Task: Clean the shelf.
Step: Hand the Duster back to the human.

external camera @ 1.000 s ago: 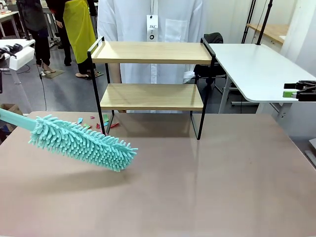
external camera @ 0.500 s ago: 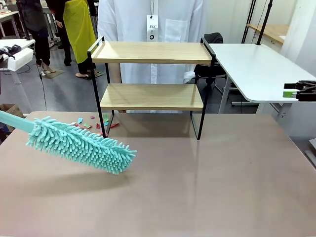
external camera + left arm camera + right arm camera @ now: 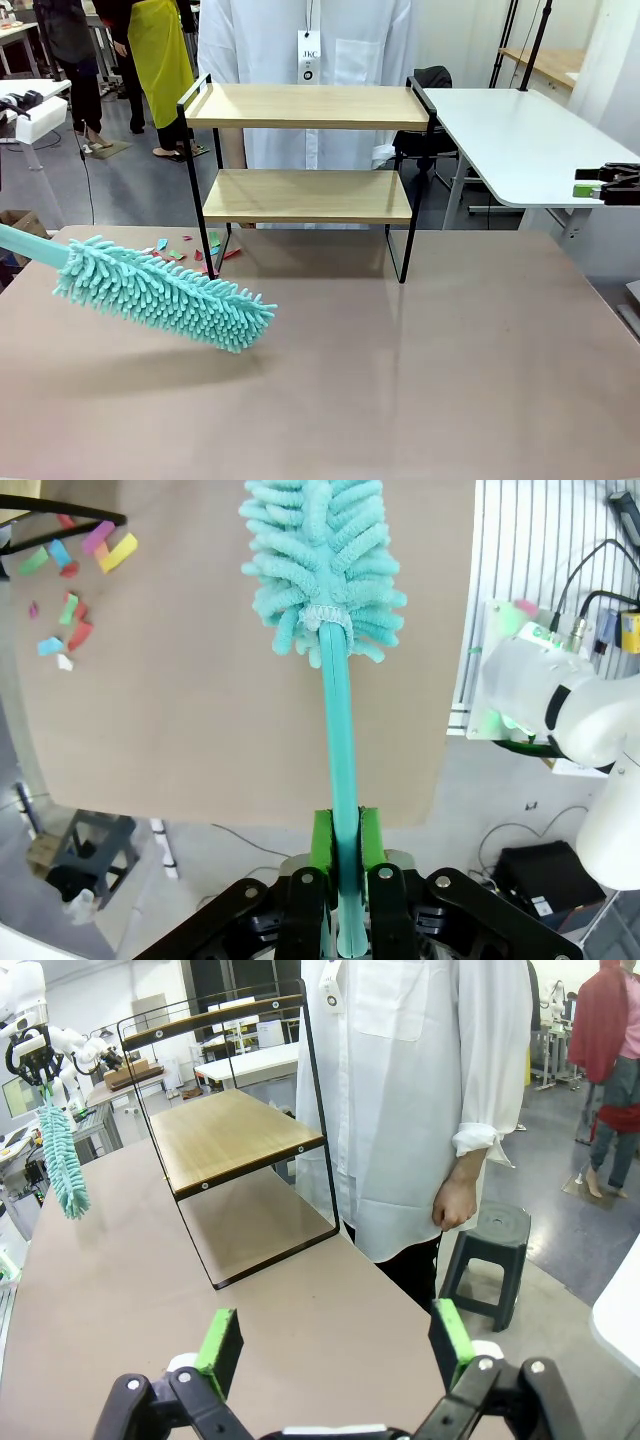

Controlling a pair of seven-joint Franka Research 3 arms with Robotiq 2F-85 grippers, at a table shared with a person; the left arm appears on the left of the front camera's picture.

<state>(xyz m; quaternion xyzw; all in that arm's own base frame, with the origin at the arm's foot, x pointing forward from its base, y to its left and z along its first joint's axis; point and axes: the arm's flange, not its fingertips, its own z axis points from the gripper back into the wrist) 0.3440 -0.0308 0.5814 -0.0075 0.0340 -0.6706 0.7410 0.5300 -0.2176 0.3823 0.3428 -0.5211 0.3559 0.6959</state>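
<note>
The shelf (image 3: 305,195) stands at the table's far side, two light wooden boards in a black frame, both boards bare; it also appears in the right wrist view (image 3: 235,1130). My left gripper (image 3: 340,852) is shut on the thin handle of a teal fluffy duster (image 3: 320,560). In the front view the duster (image 3: 165,290) hangs slanted just above the table, front-left of the shelf. Small coloured paper scraps (image 3: 190,250) lie on the table by the shelf's left foot. My right gripper (image 3: 335,1345) is open and holds nothing, off the table's right edge (image 3: 592,182).
A person in a white coat (image 3: 305,40) stands right behind the shelf, one hand (image 3: 455,1200) hanging by the table's far edge. A white side table (image 3: 520,140) stands at the back right. A black stool (image 3: 490,1250) sits on the floor.
The duster head has shifted slightly left and down compared with a second ago, then stayed still. The right gripper has not moved.
</note>
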